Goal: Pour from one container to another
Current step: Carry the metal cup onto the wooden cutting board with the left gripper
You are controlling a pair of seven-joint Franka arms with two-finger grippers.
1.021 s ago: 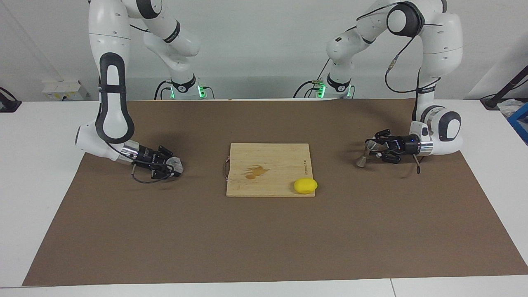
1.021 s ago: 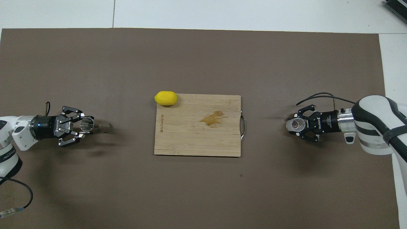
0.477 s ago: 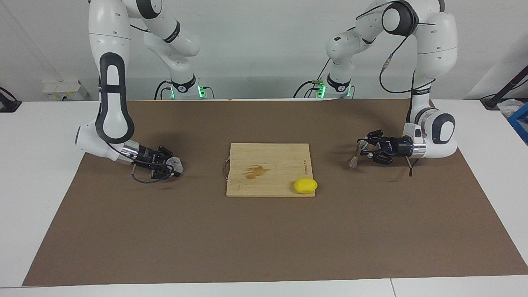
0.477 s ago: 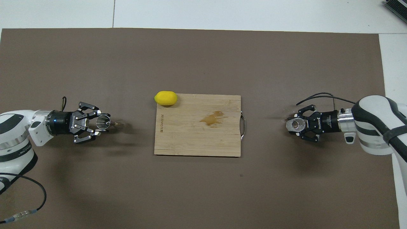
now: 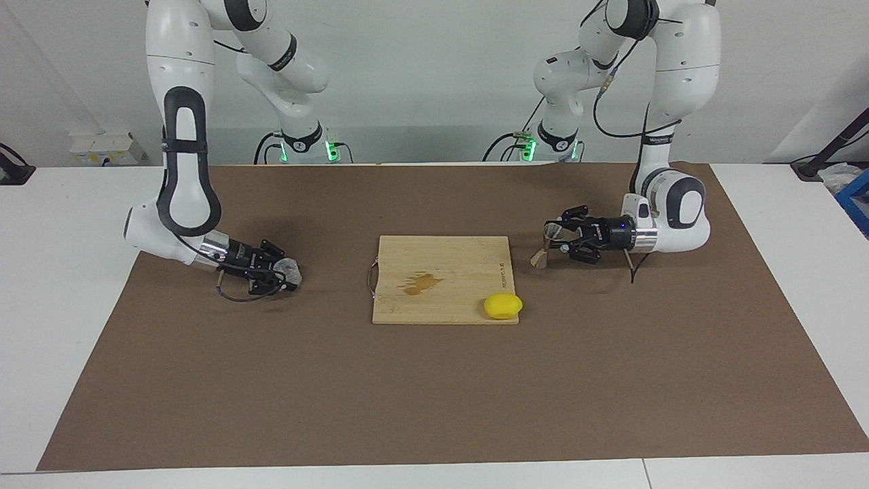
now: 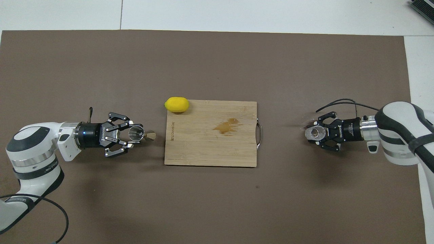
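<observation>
**Both vessels gripped, pour not yet begun**

Clamped in the left gripper's [image 6: 130, 135] jaws: the jigger [image 6: 149, 135], mouth up, just off the cutting board's [image 6: 210, 149] 9 o'clock edge seen from overhead, likely ready to receive. Clamped in the right gripper's [image 5: 278, 273] jaws: the glass tumbler [image 6: 313, 133], upright, low by the bench [image 6: 217, 67], well off at 3 o'clock, likely against spilling.

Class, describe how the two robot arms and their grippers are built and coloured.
Both arms are glossy white with black joint bands. The left gripper and the right gripper are black, skeletal linkage hands on silver wrist collars, white lettering on the bodies. Thin black cables run along each arm; green lights glow at both bases.
</observation>
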